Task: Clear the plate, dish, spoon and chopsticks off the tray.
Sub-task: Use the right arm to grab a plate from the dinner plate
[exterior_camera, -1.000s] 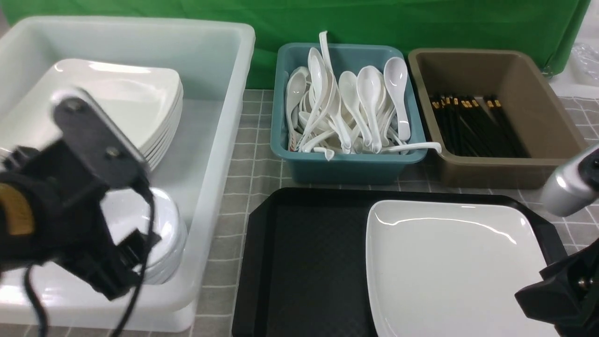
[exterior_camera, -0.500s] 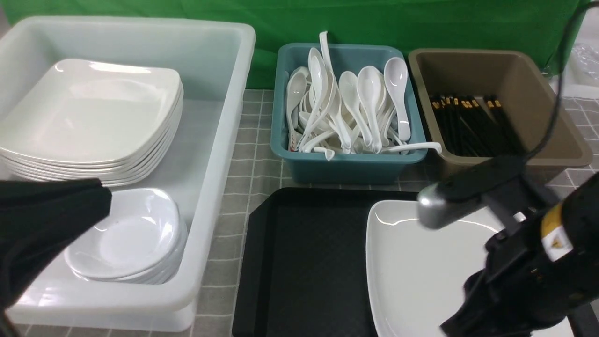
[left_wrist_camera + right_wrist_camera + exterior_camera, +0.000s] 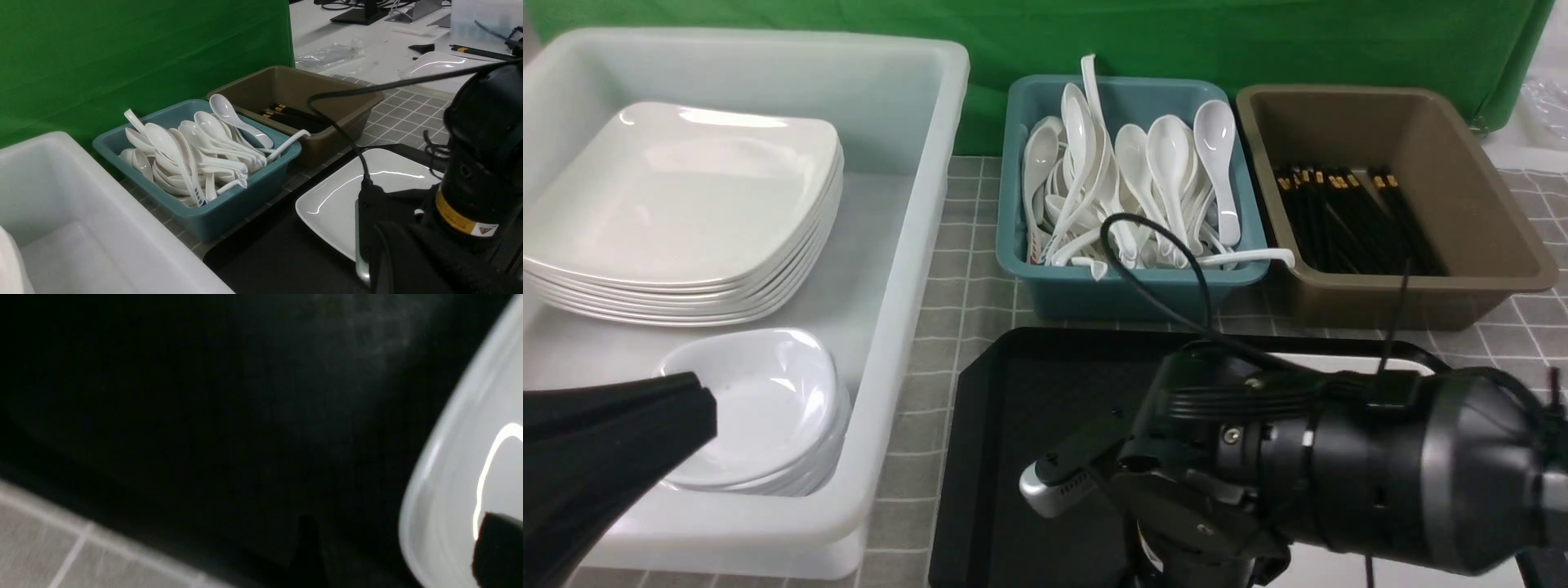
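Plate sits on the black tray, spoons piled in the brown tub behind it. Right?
Not quite. The spoons are piled in the teal tub; the brown tub holds black chopsticks. The front view shows this. The plate does sit on the black tray.

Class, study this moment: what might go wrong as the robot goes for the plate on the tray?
1. The plate is glossy and shallow-rimmed; a grip at its edge by the right arm may slip.
2. The arm's loose cable loops near the overhanging spoon handle; it might snag.
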### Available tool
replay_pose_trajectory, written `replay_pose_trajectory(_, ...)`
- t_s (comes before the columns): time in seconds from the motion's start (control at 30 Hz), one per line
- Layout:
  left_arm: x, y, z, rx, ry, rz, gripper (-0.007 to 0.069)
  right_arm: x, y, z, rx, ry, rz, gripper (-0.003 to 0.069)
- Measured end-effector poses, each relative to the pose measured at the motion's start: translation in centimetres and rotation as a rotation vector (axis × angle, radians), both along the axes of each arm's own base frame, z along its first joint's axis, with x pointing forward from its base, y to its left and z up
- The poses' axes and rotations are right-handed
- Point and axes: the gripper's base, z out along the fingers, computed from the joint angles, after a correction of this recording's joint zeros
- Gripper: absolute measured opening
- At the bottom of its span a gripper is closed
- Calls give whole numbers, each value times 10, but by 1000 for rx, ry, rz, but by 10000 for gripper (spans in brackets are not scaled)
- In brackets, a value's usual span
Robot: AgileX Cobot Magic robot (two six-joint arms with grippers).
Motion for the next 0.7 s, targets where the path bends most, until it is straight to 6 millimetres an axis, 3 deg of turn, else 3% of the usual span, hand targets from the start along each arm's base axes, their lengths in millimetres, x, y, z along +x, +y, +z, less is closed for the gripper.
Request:
replay_pose_trajectory(0.17,0,0,0,0,0,0,11,15,-6,-16,-41,7,-27,519)
replay_pose_trajectory(0.43,0,0,0,2,-1,0,11,18,-8,-18,-48,4,-13,442)
replay_pose_trajectory(0.7,0,0,0,1,-2,0,11,27,-12,-28,-72,30,-21,430)
